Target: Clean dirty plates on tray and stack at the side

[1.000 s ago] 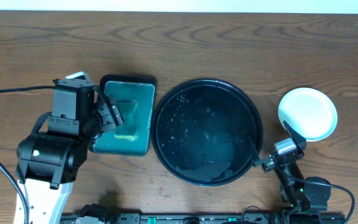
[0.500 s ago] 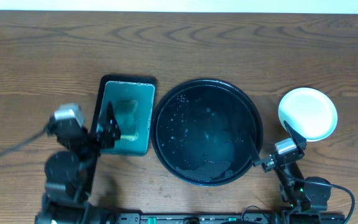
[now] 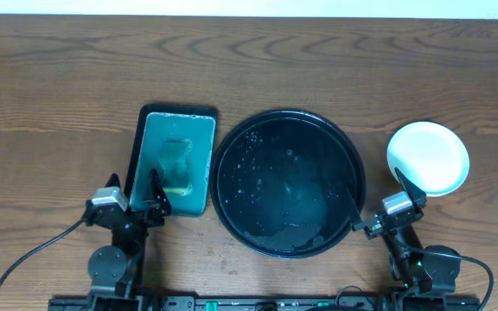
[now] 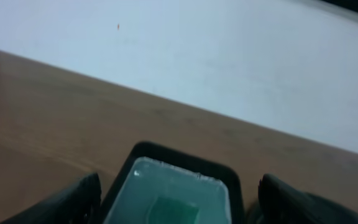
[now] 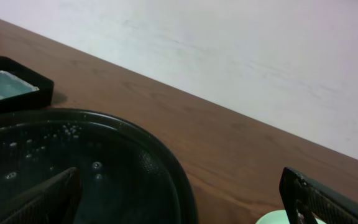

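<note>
We find the tray [image 3: 288, 121] round, black and glossy, with a raised rim. Its floor is beaded with droplets, and a wet film lies along the edge nearest the robot. The plates [image 3: 428, 157] sit on the table [image 3: 59, 78] to the right of the tray, near its rim but apart from it. They are white, round, shallow and glossy, with a faint pale tint. From above they read as one disc, so we cannot tell how many are stacked.

Just left of the tray lies a rectangular tray [image 3: 180, 111] of teal liquid holding a sponge [image 3: 176, 166]. The left gripper [image 3: 134, 181] stands farther left of the tray, and the right gripper [image 3: 374, 186] stands at the tray's near right rim. Both have their jaws spread wide and grasp nothing.
</note>
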Controlling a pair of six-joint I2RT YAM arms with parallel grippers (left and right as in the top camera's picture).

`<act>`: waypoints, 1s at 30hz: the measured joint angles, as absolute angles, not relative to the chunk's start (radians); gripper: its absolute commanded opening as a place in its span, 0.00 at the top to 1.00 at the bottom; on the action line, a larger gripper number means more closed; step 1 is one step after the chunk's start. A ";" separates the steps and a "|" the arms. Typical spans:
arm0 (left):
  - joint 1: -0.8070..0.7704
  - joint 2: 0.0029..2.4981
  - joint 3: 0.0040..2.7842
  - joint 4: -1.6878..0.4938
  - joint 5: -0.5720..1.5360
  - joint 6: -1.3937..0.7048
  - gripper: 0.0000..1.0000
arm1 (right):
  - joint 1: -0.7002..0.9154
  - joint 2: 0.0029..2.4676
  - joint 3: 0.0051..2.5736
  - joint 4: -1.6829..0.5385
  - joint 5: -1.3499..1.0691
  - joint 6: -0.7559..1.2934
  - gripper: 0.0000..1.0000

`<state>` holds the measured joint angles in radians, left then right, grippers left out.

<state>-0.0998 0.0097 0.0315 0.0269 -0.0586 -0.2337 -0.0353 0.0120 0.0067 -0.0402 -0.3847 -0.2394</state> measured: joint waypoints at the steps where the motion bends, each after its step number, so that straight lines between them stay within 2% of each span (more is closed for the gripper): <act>1: -0.100 0.010 0.016 0.022 -0.058 -0.234 0.19 | -0.035 0.012 0.007 -0.040 -0.385 -0.239 0.01; 30: -0.100 0.010 0.014 -0.017 -0.032 -0.234 0.19 | -0.035 0.012 0.007 -0.041 -0.385 -0.239 0.01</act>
